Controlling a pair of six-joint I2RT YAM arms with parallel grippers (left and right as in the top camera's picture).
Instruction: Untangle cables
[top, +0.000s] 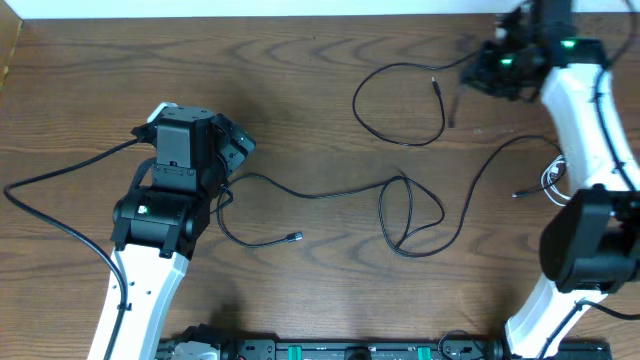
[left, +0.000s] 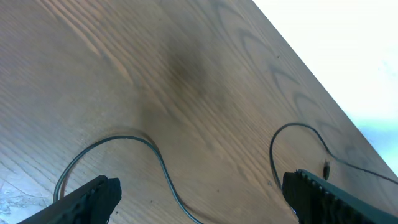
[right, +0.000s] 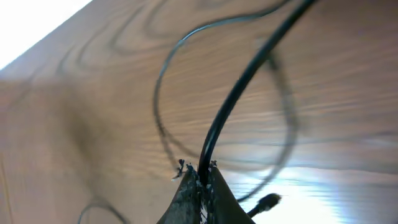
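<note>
While the right end effector (top: 480, 68) is clamped tight on one black cable (top: 372, 122) at the far right of the desk (top: 100, 80), the job looks only partway done. In the right wrist view the closed fingertips (right: 184, 199) pinch that cord, which runs away from them and curls into a loose, open loop over the wood. From overhead this cable lies in a single curve of its own, with its plug end at the loop's right side. It is well apart from the other cords, so it appears freed.

The second black cable (top: 320, 195) is the work left. It runs from a plug near the left arm across the middle of the desk. It then crosses over itself in a loop before trailing off toward the right arm, and that crossing is not yet opened. A small white cable (top: 552, 180) sits bunched beside the right arm, close to where the second black cable ends. Whether the two are entwined is too small to tell.

The left end effector (left: 200, 186) hovers with its jaws spread wide and nothing between them. A bend of black cord lies on the wood just ahead of it.
</note>
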